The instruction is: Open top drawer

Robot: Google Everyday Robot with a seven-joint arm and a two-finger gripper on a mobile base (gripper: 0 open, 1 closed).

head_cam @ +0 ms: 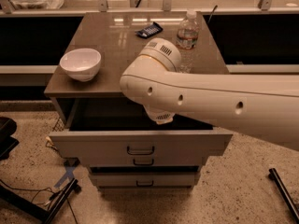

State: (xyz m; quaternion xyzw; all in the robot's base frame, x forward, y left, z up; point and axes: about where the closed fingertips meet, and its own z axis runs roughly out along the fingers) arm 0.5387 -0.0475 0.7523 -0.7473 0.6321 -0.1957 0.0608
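The top drawer (pixel 93 144) is pulled out from under the brown tabletop. Its pale grey front carries a small dark bar handle (pixel 140 150), and its inside (pixel 103 115) is dark and open to view. My white arm (pixel 196 94) reaches in from the right and crosses above the open drawer. A rounded white end piece (pixel 159 117) hangs below it over the drawer's inside. My gripper is that end piece, over the drawer, and nothing touches the handle.
Two narrower drawers (pixel 143 162) (pixel 145 183) sit below, the lowest slightly open. On the tabletop (pixel 107 41) stand a white bowl (pixel 80 63), a water bottle (pixel 187 34) and a dark packet (pixel 148 30). A black stand (pixel 42 204) and cables lie on the floor at the left.
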